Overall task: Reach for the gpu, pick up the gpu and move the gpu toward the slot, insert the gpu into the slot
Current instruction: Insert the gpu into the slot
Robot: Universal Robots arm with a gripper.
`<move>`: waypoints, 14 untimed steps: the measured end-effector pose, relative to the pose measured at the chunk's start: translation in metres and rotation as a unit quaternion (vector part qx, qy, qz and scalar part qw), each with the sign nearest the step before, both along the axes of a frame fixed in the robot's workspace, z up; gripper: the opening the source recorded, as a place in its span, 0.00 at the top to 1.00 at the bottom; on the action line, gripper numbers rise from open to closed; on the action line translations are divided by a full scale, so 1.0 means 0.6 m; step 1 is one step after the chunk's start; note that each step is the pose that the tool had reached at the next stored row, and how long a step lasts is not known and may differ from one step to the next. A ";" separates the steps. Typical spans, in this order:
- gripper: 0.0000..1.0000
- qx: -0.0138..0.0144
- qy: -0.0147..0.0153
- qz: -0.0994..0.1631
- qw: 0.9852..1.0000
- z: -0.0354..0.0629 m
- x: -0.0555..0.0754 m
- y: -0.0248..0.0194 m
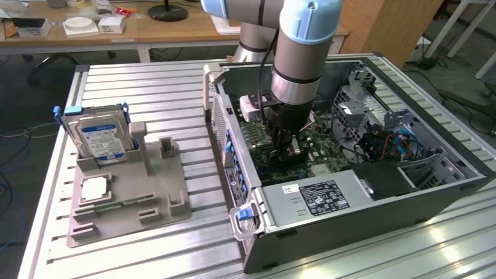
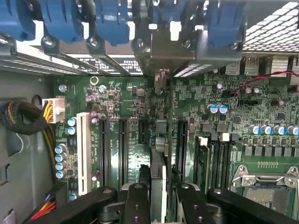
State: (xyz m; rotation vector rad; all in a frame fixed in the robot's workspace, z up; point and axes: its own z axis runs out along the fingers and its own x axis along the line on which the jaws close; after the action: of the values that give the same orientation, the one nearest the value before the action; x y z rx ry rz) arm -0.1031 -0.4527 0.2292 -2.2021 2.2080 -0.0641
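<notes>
My gripper (image 1: 285, 146) reaches down inside the open computer case (image 1: 232, 133), just above the green motherboard (image 1: 322, 154). Between its fingers is the gpu (image 2: 158, 172), seen edge-on as a thin dark card standing upright, and the gripper (image 2: 159, 207) is shut on it. The card runs in line with the long black slots (image 2: 123, 149), between them and another black slot (image 2: 181, 144), with its far end toward the case's rear brackets (image 2: 161, 56). Whether its lower edge sits in a slot is hidden by the card itself.
A white slot (image 2: 83, 154) and a bundle of cables (image 2: 23, 116) lie to one side of the card, the processor socket (image 2: 268, 186) to the other. In the exterior view a hard drive (image 1: 97, 136) stands in a grey fixture (image 1: 147, 203) at the left. The power supply (image 1: 326, 197) fills the case's near end.
</notes>
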 end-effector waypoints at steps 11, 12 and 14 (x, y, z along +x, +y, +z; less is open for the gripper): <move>0.67 0.001 -0.002 0.000 1.000 0.027 0.000 0.0002; 0.67 0.001 -0.003 0.000 1.000 0.033 0.000 0.0002; 0.67 0.001 -0.004 0.000 1.000 0.043 -0.001 0.0002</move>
State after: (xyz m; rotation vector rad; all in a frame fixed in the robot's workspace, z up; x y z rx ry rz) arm -0.1034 -0.4526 0.2550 -2.1966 2.2032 -0.0721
